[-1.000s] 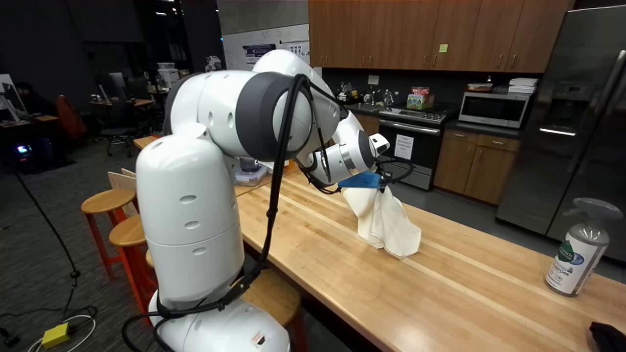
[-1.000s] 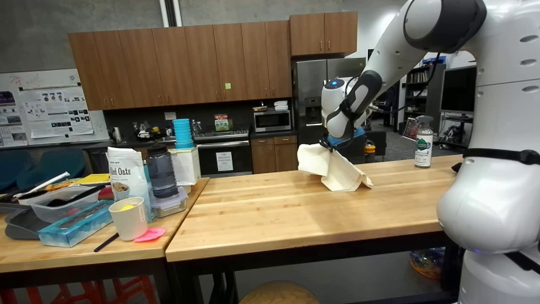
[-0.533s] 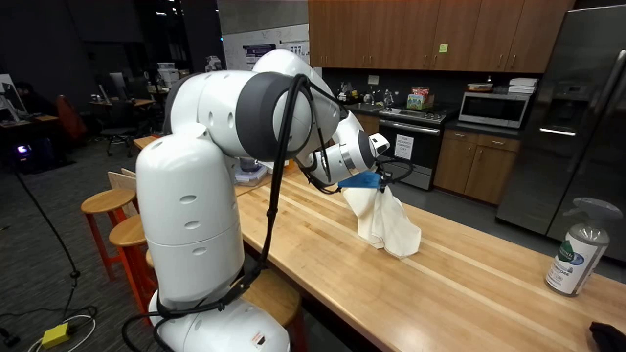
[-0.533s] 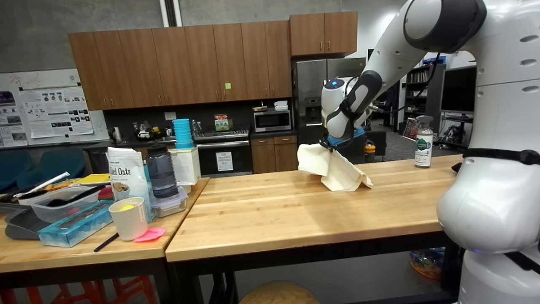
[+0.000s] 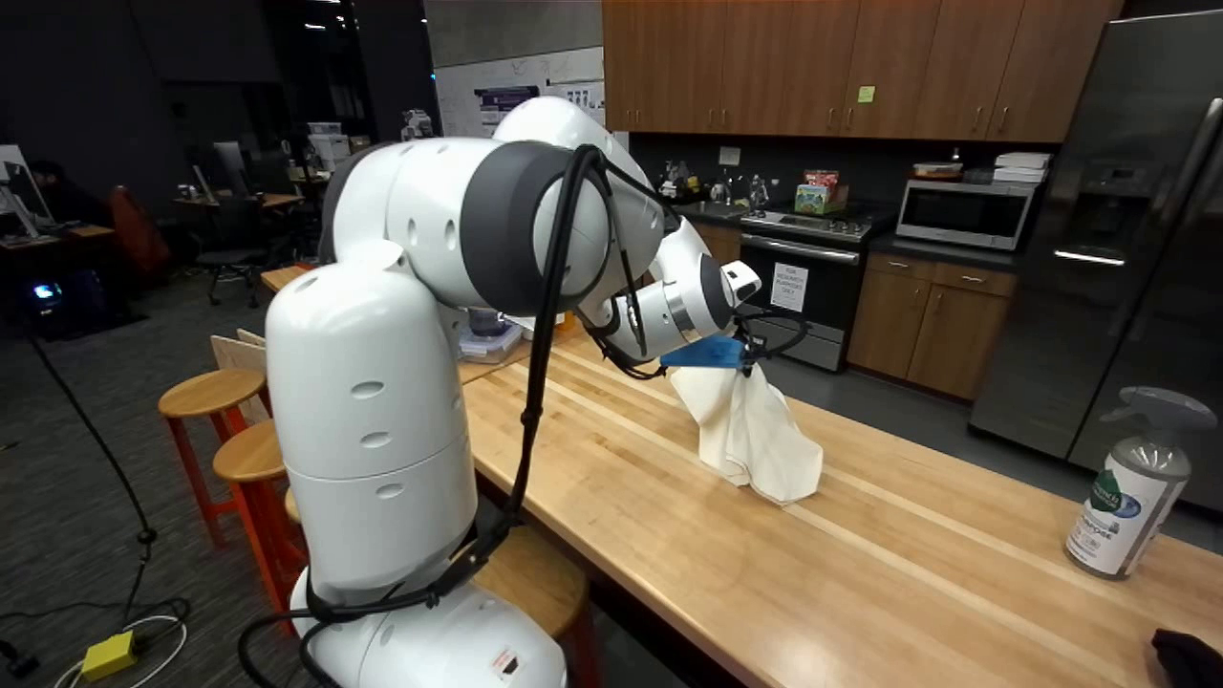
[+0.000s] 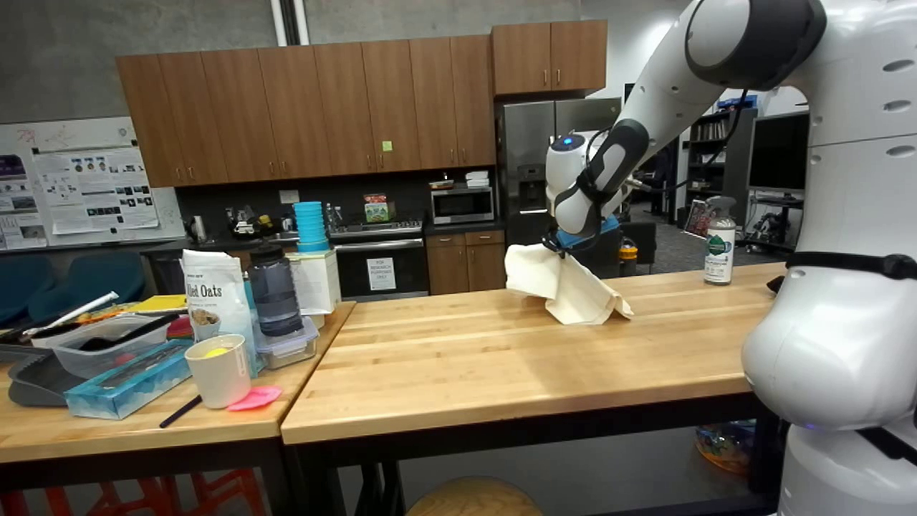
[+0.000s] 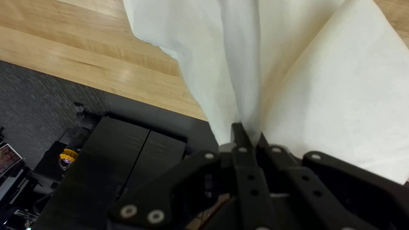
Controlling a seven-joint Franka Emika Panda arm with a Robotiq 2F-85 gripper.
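A cream cloth hangs in folds over a wooden tabletop, right of center in an exterior view, pinched between the fingers of a black gripper at the lower center of the wrist view. In both exterior views a spray bottle stands at right; a pale mug sits on an adjoining table at left in an exterior view.

"What's the pincer holding, in an exterior view?"

"A cream cloth, gripped at its top and draping down in folds over the wooden surface."

"And what else is there?"

"A spray bottle stands upright, well apart from the cloth, near a black item only partly in view."
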